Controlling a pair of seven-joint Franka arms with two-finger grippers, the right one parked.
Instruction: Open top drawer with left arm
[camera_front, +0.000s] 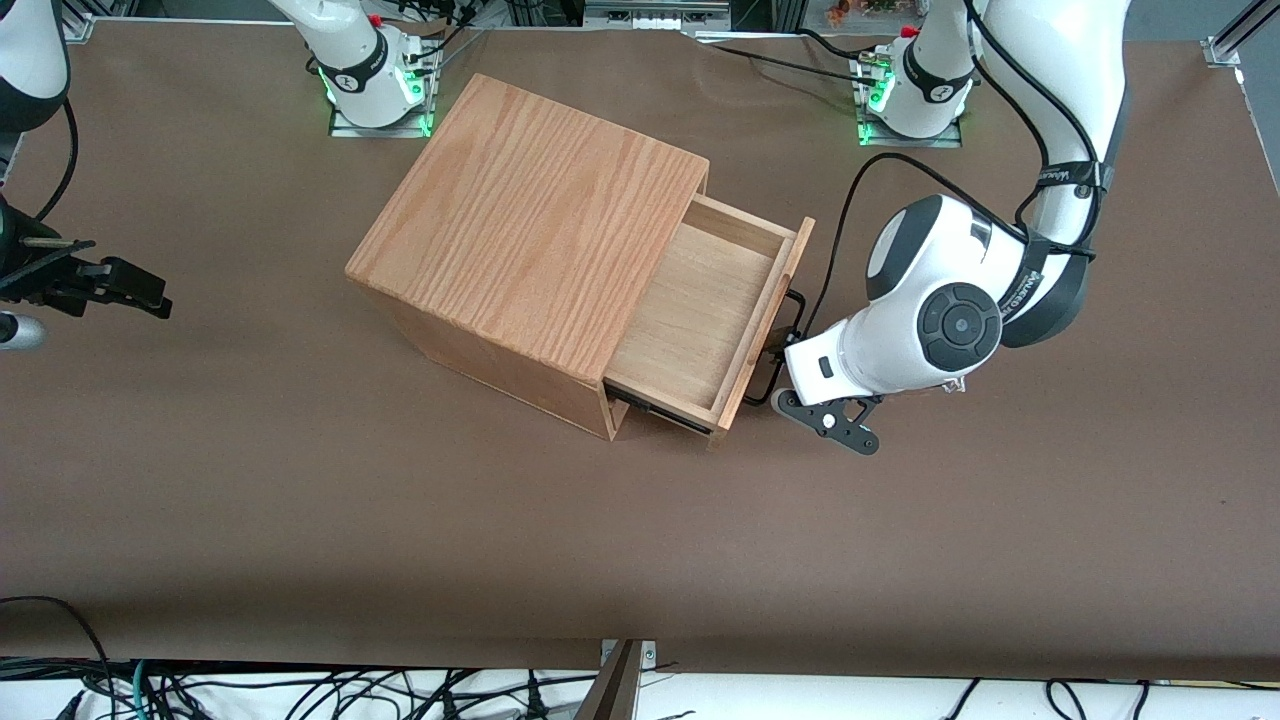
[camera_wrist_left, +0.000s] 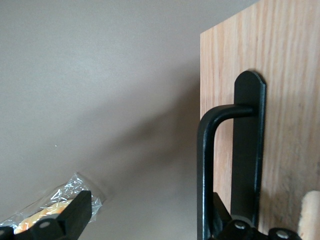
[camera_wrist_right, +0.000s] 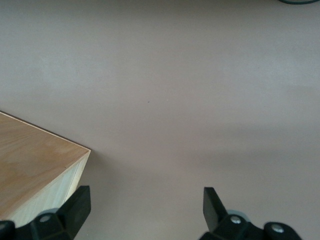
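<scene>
The oak box (camera_front: 530, 210) stands mid-table. Its top drawer (camera_front: 700, 320) is pulled out well past the box front and its inside is bare. The black wire handle (camera_front: 790, 320) runs along the drawer front. The left arm's wrist (camera_front: 900, 340) hangs just in front of the drawer, and its gripper (camera_front: 785, 365) sits at the handle, mostly hidden under the wrist. In the left wrist view the gripper (camera_wrist_left: 150, 222) is open: one finger (camera_wrist_left: 227, 217) sits between the handle bar (camera_wrist_left: 204, 165) and the drawer front (camera_wrist_left: 290, 100), the other finger (camera_wrist_left: 75, 215) is well apart over the table.
A clear plastic wrapper with something orange in it (camera_wrist_left: 55, 200) lies on the brown table by the free finger. The left arm's black cable (camera_front: 850, 220) loops above the table beside the drawer. The arm bases (camera_front: 915, 90) stand farther from the front camera.
</scene>
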